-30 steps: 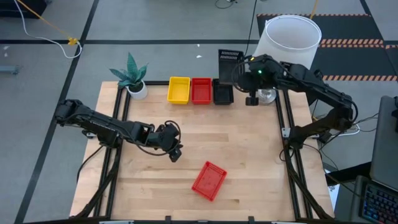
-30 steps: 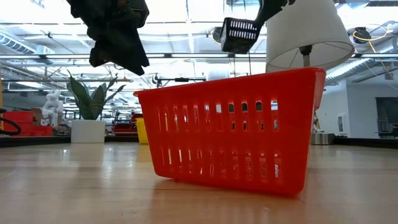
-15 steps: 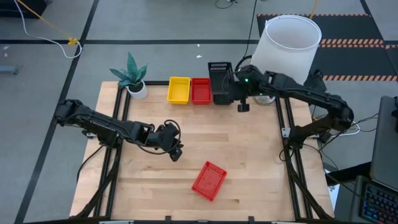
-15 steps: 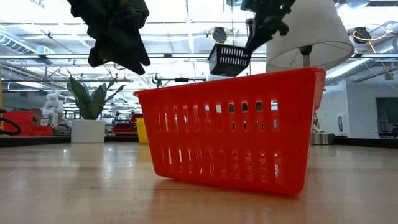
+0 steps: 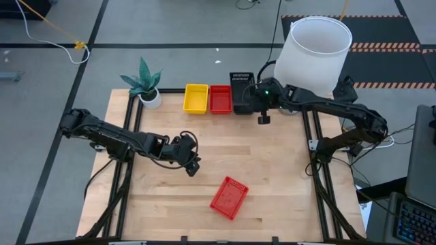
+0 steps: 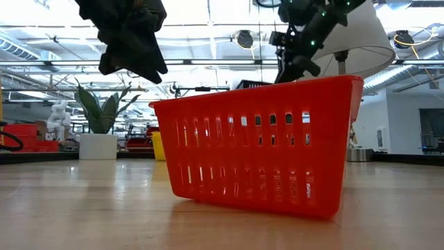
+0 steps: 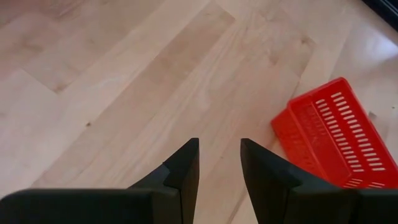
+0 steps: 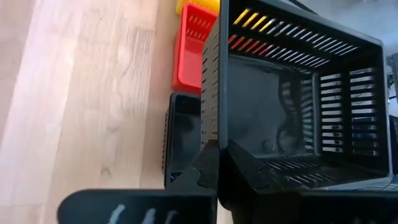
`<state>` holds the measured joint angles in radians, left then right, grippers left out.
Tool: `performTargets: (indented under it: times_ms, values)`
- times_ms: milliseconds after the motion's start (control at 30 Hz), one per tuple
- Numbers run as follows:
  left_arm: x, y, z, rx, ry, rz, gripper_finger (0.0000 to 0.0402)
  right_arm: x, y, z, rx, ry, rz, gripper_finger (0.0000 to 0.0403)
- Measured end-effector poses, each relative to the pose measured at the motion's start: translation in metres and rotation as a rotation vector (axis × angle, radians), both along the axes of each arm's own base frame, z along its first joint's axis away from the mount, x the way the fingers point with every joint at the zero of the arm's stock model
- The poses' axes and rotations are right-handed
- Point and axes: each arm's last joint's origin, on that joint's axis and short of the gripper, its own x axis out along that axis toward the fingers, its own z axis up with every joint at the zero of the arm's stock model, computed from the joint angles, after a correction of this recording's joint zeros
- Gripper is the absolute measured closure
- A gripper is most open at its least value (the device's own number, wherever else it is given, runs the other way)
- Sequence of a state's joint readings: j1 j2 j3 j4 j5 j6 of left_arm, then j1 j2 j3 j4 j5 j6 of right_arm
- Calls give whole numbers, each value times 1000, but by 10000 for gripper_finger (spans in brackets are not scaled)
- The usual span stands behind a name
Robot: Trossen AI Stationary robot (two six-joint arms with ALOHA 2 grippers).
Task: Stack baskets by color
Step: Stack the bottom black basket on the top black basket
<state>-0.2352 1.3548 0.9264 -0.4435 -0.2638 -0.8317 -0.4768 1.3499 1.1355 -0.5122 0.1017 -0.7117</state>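
At the far edge of the table the right gripper (image 5: 253,95) has its fingers pinched tight on one wall of a black basket (image 8: 292,106), held over the black stack (image 5: 243,103) beside the red stack (image 5: 220,99) and yellow stack (image 5: 195,98). Best to square its rim with the stack, lower straight, then let go. Left gripper (image 7: 219,163) hovers half open, empty, near the loose red basket (image 5: 229,197).

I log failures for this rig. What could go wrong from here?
The right hand pinches only one wall of the black basket, tilted above the black stack; it could snag a rim or land askew. The red stack sits right beside and might get bumped. The loose red basket waits near the left hand.
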Motion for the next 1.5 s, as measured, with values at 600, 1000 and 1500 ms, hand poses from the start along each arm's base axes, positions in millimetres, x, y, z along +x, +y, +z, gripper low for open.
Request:
performTargets:
  times_ms: [600,1000,1500]
  values:
    - [2,14,0,34,4,22,284,-14,-12,-51,-53,37,7,401]
    - [3,14,0,56,5,-1,284,-11,-13,-75,-28,74,4,401]
    - [3,14,1,55,0,-1,284,-2,-20,-90,-5,69,-32,395]
